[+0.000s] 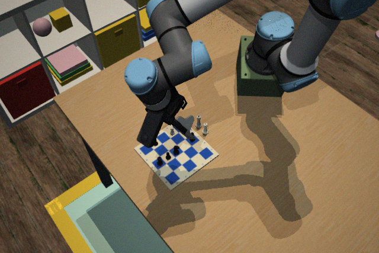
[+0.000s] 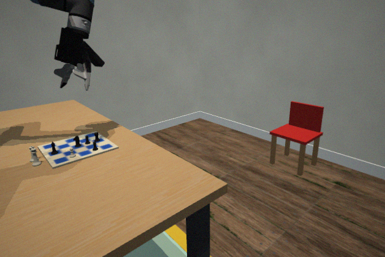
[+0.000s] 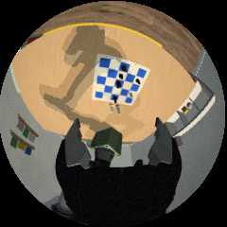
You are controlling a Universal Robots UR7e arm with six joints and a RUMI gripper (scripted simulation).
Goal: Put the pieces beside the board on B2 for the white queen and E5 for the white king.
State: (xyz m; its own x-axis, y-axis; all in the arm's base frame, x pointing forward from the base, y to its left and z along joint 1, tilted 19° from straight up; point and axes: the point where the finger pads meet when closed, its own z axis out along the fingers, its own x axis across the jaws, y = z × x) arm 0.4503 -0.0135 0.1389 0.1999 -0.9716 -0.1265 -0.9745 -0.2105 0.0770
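The blue-and-cream chessboard (image 1: pixel 176 155) lies on the wooden table. Two white pieces stand upright just off its far edge, one (image 1: pixel 198 121) a little taller than the other (image 1: pixel 205 128); I cannot tell which is the king and which the queen. They also show in the exterior view (image 2: pixel 33 155) and in the wrist view (image 3: pixel 115 108). Several black pieces (image 1: pixel 167 155) and one small white pawn (image 1: pixel 172 130) stand on the board. My gripper (image 2: pixel 74 86) hangs high above the board, open and empty, fingers pointing down; it also shows in the wrist view (image 3: pixel 116 123).
The arm's green base block (image 1: pixel 258 74) stands on the table behind the board. A shelf unit (image 1: pixel 70 26) with bins is beyond the table's left edge. A yellow-rimmed teal bin (image 1: pixel 100 222) sits on the floor below the near corner. A red chair (image 2: pixel 298 134) stands far off.
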